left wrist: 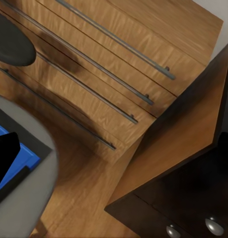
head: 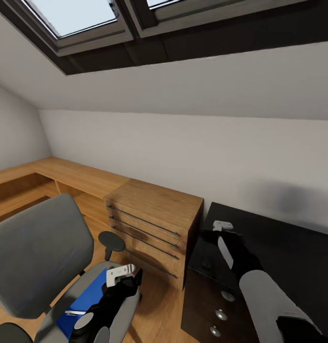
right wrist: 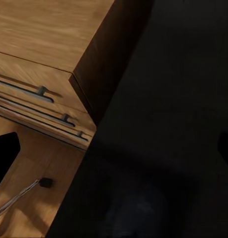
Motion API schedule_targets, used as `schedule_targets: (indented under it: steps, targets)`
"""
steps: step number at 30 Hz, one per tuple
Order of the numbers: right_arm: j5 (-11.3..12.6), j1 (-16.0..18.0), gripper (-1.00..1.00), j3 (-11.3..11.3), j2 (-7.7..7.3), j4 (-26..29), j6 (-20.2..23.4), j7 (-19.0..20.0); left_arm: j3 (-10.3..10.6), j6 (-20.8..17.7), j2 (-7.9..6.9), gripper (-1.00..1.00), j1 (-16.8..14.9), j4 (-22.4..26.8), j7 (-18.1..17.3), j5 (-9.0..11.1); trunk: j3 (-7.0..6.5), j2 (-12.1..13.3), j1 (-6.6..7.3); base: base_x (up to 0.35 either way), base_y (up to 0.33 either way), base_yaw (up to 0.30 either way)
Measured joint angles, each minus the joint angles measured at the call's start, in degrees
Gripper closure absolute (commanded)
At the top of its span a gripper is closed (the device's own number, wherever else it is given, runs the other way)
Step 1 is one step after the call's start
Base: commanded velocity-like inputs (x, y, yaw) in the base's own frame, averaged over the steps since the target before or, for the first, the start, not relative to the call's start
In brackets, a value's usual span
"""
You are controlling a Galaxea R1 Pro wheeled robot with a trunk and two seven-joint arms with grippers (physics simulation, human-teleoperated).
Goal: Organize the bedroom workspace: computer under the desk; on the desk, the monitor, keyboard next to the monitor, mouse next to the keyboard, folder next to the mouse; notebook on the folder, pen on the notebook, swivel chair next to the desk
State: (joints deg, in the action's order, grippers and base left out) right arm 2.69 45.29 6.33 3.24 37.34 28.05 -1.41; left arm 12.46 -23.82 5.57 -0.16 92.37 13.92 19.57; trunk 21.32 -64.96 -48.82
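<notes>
The grey swivel chair [head: 35, 257] stands at the lower left, with the blue folder [head: 87, 297] flat on its seat [left wrist: 29, 198]. My left gripper [head: 123, 278] hovers open just beyond the folder's [left wrist: 25, 154] far corner, holding nothing. A thin white streak on the folder near my left arm is the pen. My right gripper [head: 221, 228] is open over the left end of the desk's [head: 278, 252] glossy black top [right wrist: 168, 124]. The monitor, keyboard, mouse, computer and notebook are out of view.
A low light-wood cabinet [head: 154, 224] with long bar handles [left wrist: 109, 99] sits between chair and desk. The desk's dark drawer unit [head: 216, 309] with round knobs is below my right arm. The chair's black armrest [head: 111, 240] is close to the cabinet. Behind, a sloped white wall carries skylights.
</notes>
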Motion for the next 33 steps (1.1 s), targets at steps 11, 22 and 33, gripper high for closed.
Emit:
schedule_targets:
  steps: [11,22,33]
  targets:
    - [1.71,-6.76,-1.0,0.29,0.42,18.43,17.47,0.03,-0.16,0.0,-0.07,-1.0,0.0,-0.01,0.0,-0.04,0.0,0.0,0.0,0.0,0.0,0.0]
    - [2.82,-7.39,-1.0,0.31,0.35,19.6,19.07,-0.02,-0.09,0.0,-0.05,-1.0,0.0,-0.08,0.0,-0.07,0.0,0.0,0.0,0.0,0.0,0.0]
    - [2.85,-7.84,-1.0,0.71,0.1,20.28,18.54,-0.02,-0.12,0.0,-0.01,-1.0,0.0,-0.1,-0.01,-0.05,-0.39,0.01,-0.03,-0.299,0.007,-0.259]
